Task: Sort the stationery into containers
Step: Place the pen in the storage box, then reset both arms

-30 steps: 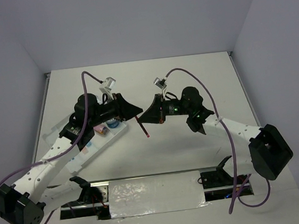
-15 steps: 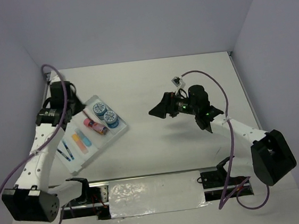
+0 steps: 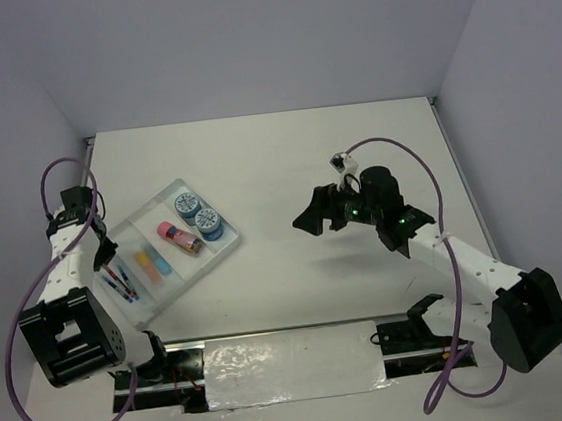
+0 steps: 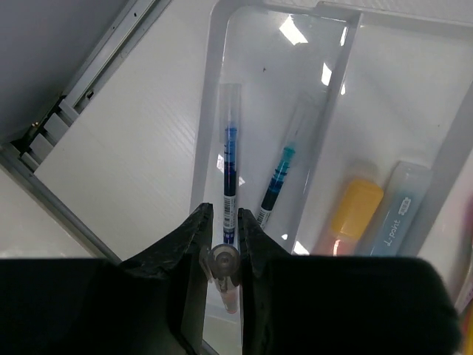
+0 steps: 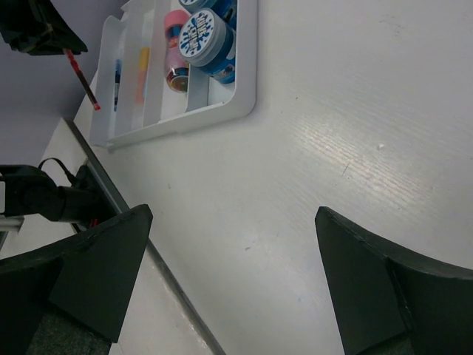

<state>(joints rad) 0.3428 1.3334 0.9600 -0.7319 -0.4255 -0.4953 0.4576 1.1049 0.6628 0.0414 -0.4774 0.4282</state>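
The white compartment tray (image 3: 193,278) lies at the left of the table. It holds two blue tubs (image 3: 187,203) (image 3: 207,221), a pink cylinder (image 3: 176,236), an orange bar (image 3: 146,262) and a light-blue bar (image 3: 162,265). My left gripper (image 3: 105,257) hangs over the tray's left end, shut on a red pen (image 4: 221,259) that points down. Under it, two blue pens (image 4: 230,163) (image 4: 279,177) lie in the outer compartment beside the orange bar (image 4: 351,214). My right gripper (image 3: 312,217) is open and holds nothing, above bare table right of the tray (image 5: 248,66). Its view also shows the red pen (image 5: 81,78).
The table's metal edge rail (image 4: 81,96) runs just left of the tray. Grey walls close the table on three sides. A foil-covered strip (image 3: 292,365) lies between the arm bases at the near edge.
The two grippers were together at mid-table on the red pen. The right one has opened and drawn back right. The left arm has swung with the pen to the tray's left end.
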